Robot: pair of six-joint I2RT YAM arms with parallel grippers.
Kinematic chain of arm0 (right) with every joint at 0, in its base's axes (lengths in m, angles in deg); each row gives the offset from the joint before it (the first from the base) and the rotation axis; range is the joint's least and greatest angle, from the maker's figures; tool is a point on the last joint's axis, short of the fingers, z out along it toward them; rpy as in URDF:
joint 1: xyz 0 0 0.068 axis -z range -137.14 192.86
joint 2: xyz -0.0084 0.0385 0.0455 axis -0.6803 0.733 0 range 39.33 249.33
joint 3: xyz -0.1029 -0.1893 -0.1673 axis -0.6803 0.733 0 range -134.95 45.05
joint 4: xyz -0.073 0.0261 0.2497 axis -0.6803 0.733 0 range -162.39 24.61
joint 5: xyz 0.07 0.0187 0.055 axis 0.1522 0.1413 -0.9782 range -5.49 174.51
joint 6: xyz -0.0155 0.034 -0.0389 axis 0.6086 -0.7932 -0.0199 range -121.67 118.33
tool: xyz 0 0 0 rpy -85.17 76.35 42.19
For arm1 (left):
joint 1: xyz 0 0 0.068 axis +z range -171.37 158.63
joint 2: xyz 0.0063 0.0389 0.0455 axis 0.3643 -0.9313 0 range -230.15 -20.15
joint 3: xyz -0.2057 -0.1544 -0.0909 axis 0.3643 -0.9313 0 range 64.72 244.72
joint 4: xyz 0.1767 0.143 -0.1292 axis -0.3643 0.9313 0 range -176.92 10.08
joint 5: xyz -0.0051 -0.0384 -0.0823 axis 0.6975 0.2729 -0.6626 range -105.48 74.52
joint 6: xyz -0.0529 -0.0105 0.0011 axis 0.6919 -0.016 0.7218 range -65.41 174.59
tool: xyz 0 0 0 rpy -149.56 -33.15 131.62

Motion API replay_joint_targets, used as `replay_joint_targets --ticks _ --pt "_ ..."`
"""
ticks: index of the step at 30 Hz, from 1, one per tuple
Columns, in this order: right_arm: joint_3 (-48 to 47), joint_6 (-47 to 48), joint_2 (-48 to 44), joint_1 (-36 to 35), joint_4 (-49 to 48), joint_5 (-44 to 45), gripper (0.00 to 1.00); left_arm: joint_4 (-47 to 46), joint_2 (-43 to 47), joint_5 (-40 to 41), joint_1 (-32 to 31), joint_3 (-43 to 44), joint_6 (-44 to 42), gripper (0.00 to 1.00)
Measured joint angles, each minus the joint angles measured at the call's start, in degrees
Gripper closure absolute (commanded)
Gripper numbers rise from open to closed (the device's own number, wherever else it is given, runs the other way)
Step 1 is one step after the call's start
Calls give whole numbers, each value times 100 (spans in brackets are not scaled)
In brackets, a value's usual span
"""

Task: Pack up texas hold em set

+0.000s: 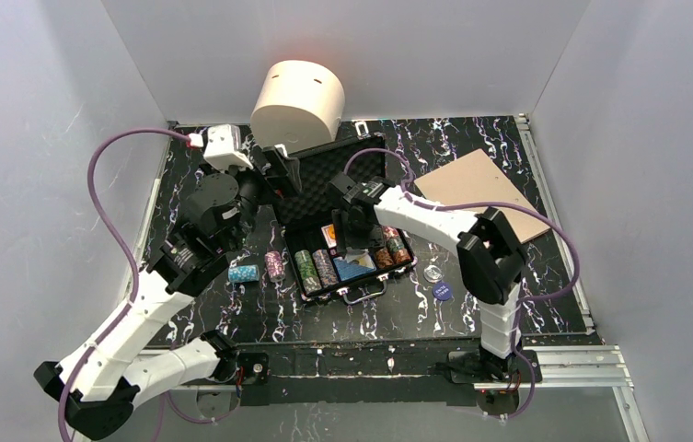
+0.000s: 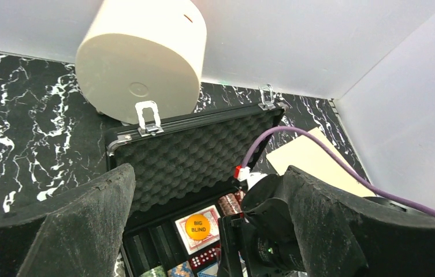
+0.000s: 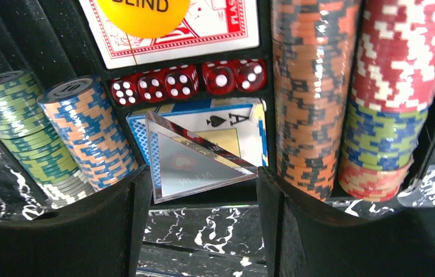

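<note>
One black marbled bench (image 1: 370, 318) carries everything. At its back stands the cream cylinder (image 1: 298, 106), and the open briefcase (image 1: 319, 193) leans its foam-lined lid against it, which I judge is what keeps the lid upright. A tan board (image 1: 485, 189) lies to the right, apart from the case.

My left fingers (image 2: 88, 225) stand spread wide and empty, facing the inside of the lid, placed, I think, to swing it down once the tray is full. My right fingers (image 3: 105, 231) hang low over the front of the tray, pinching a clear triangular marker (image 3: 197, 167) between them, just above the blue card deck (image 3: 232, 130).

Chip rows (image 3: 310, 98) already fill the right slots but only the front of the left ones. The red-backed deck (image 3: 215, 34) sits behind, with the red dice (image 3: 189, 81) lined up in their groove and the yellow big-blind button (image 3: 142, 11) on top of that deck.

Outside the case, two short chip stacks (image 1: 243, 273) rest on the left, and a clear disc (image 1: 433, 273) and a blue disc (image 1: 443, 292) on the right, so packing is mostly done, not finished.
</note>
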Motion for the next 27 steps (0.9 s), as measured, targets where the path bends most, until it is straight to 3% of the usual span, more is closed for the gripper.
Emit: replay_joint_targets --ticks 11,20,27 --pt "-380 643 498 -46 260 -142 35 -42 313 319 2 -35 -236 2" --pt "-514 715 669 -50 461 -149 16 -39 238 334 0 -94 -260 2" --pt "-828 675 662 -48 516 107 15 -42 208 334 0 -94 -280 2"
